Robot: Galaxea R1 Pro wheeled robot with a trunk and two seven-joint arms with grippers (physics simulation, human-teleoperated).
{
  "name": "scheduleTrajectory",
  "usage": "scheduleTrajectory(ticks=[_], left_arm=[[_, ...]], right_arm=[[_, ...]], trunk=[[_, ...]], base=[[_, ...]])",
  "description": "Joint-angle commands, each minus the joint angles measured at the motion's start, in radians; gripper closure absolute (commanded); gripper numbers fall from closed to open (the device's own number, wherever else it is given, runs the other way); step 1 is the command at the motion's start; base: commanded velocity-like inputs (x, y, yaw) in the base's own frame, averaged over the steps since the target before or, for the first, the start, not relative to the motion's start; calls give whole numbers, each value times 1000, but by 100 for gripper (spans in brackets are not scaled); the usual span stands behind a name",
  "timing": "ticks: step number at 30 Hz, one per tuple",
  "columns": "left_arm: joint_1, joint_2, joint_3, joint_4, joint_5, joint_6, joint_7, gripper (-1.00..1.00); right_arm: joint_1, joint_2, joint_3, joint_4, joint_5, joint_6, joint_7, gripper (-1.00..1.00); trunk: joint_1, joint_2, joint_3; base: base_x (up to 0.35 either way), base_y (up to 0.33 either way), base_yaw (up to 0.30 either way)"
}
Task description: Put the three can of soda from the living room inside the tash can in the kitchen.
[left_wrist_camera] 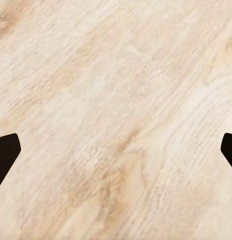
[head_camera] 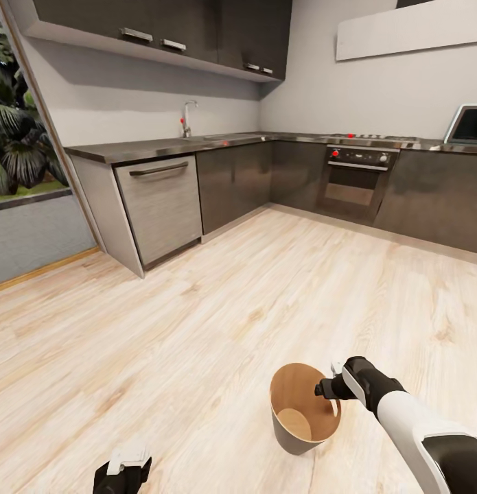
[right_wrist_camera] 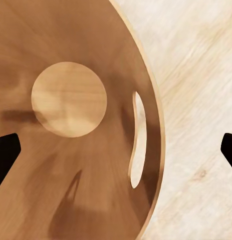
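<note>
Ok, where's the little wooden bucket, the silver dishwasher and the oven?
Small round tan wooden bucket [head_camera: 291, 392]: head view, inner wall.
Silver dishwasher front [head_camera: 163, 209]: head view, door panel.
Built-in dark oven [head_camera: 353, 191]: head view, glass door.

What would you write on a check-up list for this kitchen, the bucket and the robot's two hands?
Surface: pale wood plank floor, bare around the bucket.
Job's things: small round tapered bucket, tan wood-coloured inside, dark outside, upright on the floor; nothing lies inside it, and it has a slot in its wall. Soda cans: nothing seen.
Clutter: nothing seen.
Grippers: right gripper over the bucket's rim, open, holding nothing. Left gripper open above bare floor.
Cables: nothing seen.
Surroundings: dark grey cabinets, steel-grey countertop with a tap, silver dishwasher front, built-in oven, window with plants.
</note>
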Motion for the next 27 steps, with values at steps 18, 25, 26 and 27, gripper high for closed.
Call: scheduleTrajectory(ticks=[18,25,26,27], left_arm=[[0,0,1,-2,0,-2,0,-100],[0,0,0,-3,0,-2,0,-100],[0,0,0,-3,0,-2,0,-100],[0,0,0,-2,0,-2,0,-100]], right_arm=[[1,1,1,1,-1,0,0,-100],[1,2,2,1,-1,0,0,-100],[1,2,2,1,-1,0,0,-100],[1,2,2,1,-1,0,0,-100]], trunk=[[0,0,0],[0,0,0],[0,0,0],[0,0,0]], base=[[0,-16,0],[0,-5,0],[0,-7,0],[0,-25,0]])
